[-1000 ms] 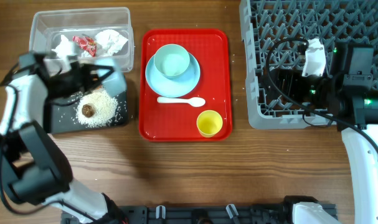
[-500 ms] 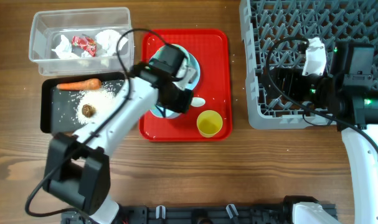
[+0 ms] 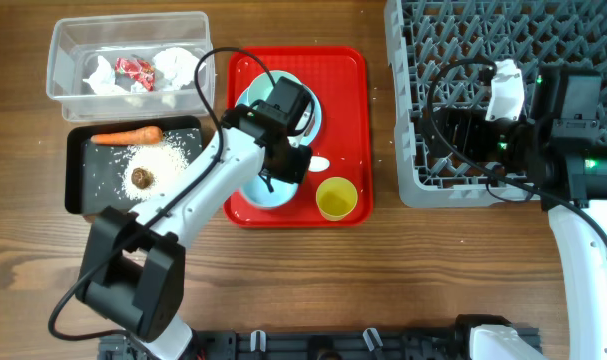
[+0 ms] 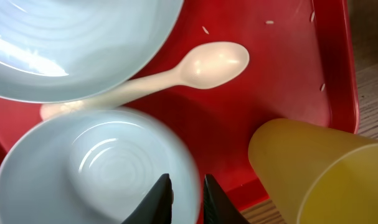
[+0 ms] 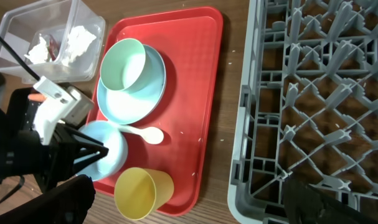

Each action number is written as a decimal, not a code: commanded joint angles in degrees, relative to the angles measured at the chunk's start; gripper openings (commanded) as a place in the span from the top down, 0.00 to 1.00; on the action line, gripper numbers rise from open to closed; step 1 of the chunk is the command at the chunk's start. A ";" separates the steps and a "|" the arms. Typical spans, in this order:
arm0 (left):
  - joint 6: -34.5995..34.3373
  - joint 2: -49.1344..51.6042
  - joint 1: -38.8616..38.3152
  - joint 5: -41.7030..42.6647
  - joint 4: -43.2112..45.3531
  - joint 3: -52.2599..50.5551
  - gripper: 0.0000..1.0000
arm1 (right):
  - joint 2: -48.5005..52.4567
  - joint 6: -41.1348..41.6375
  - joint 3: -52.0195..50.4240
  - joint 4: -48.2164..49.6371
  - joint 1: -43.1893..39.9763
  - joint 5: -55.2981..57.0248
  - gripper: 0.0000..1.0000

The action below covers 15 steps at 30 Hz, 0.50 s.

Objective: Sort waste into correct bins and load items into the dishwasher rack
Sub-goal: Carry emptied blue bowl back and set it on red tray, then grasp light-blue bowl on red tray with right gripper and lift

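Note:
My left gripper point(image 4: 185, 198) is slightly open around the rim of a pale blue bowl point(image 4: 95, 168), letting it go over the front left of the red tray point(image 3: 345, 90). The second bowl point(image 3: 288, 92) sits on the pale blue plate point(image 3: 245, 115) behind it. The white spoon point(image 4: 198, 67) and the yellow cup point(image 3: 336, 197) lie on the tray beside my left gripper point(image 3: 283, 172). My right gripper point(image 5: 189, 214) is open and empty, hovering over the front left part of the grey dishwasher rack point(image 3: 543, 40). The carrot point(image 3: 128, 136), rice point(image 3: 163, 160) and brown lump point(image 3: 141, 178) lie in the black tray point(image 3: 75, 190).
The clear tub point(image 3: 68, 35) at the back left holds crumpled napkins point(image 3: 173, 65) and the red wrapper point(image 3: 133, 68). A few rice grains lie on the red tray. Bare wood table runs along the front.
My left arm swung from the black tray to the red tray, leaving the carrot in view in the black tray. It now releases one bowl apart from the plate. The right arm has not moved.

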 commanded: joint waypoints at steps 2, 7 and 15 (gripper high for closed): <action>-3.52 1.11 -1.22 1.18 0.07 -0.57 0.86 | 0.55 2.60 1.18 2.03 0.11 0.44 0.00; -7.80 0.26 3.19 1.20 0.42 0.96 0.92 | 2.45 3.45 1.18 7.30 0.24 -7.87 0.04; -10.80 -12.37 20.24 1.22 -5.07 7.87 0.52 | 15.21 12.70 1.18 27.17 17.09 -8.90 0.05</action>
